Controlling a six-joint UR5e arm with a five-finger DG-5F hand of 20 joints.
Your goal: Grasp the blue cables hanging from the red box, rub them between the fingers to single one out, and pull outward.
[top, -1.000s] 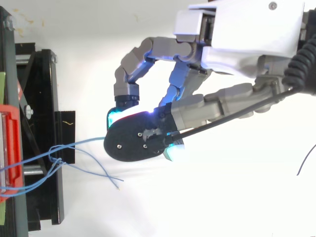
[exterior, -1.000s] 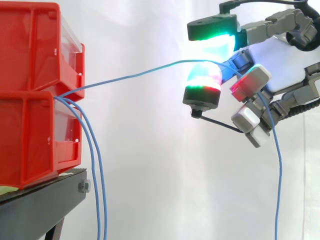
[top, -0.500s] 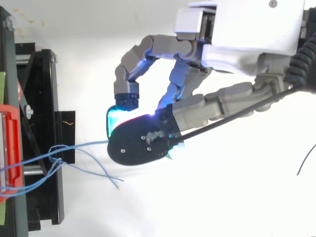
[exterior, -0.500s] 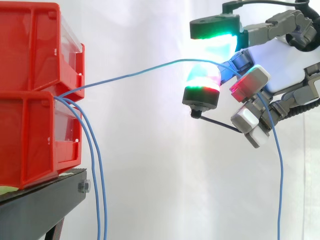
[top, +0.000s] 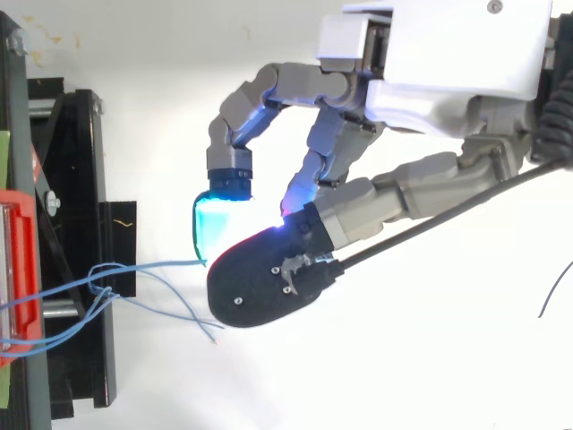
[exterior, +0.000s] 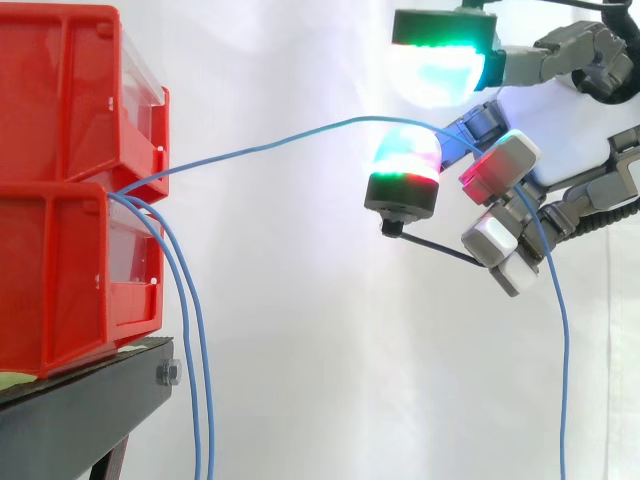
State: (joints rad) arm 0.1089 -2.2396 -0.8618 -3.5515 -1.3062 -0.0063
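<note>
Two stacked red bins (exterior: 70,150) stand at the left on a black stand (exterior: 80,415). One blue cable (exterior: 280,145) rises from the bins in an arc to my hand (exterior: 560,120), crosses the green-and-red glowing finger pad (exterior: 405,165) and runs down between curled fingers; its free end hangs at the right (exterior: 563,400). The thumb pad (exterior: 440,60) glows green and cyan and stands a little above that finger, off the cable. Two more blue cables (exterior: 190,330) hang straight down from the bins. From above, the held cable (top: 161,263) reaches the cyan pad (top: 219,228).
A white curtain fills the background. The stand's edge (top: 72,179) and a red bin's rim (top: 18,269) sit at the left in the top view, with the loose cable ends (top: 192,318) splayed beside them. A dark thin line (top: 555,287) shows at the far right.
The thumb pad has lifted up and away from the finger pad, sliding sideways in the top view. The cable's arc and the rest of the hand have stayed put.
</note>
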